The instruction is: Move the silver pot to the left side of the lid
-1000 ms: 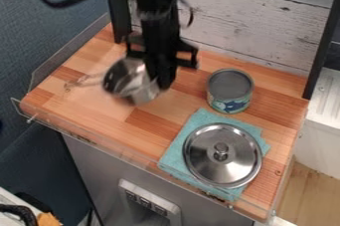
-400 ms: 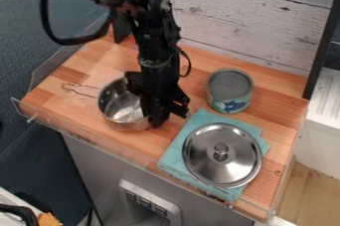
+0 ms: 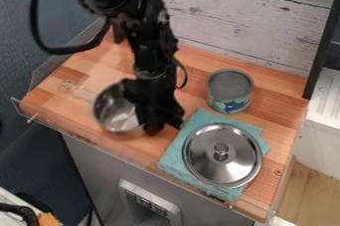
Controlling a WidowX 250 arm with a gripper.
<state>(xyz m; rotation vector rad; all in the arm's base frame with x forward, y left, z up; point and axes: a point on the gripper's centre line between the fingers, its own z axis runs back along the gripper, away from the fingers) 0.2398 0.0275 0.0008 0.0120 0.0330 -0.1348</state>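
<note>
Blue-patterned label point(image 3: 231, 105) wraps round grey can point(image 3: 230, 84). Wooden tabletop point(image 3: 272, 120) adjoins white plank wall point(image 3: 245, 26). Black end effector point(image 3: 156, 128) at silver metal pot point(image 3: 118, 110): closure indeterminable.

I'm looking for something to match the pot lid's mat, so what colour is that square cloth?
Teal cloth, best seen in the camera view.

The surface point(image 3: 279, 120) is striped, reddish-brown wood, with a clear guard point(image 3: 56, 60) along its left and front edges. Toward the back right stands a round tin point(image 3: 230, 90), upright, and nearer me a teal cloth point(image 3: 174, 154) lies flat. There's a silver pot point(image 3: 114, 111) over on the left; I can't tell whether it touches the wood.
</note>
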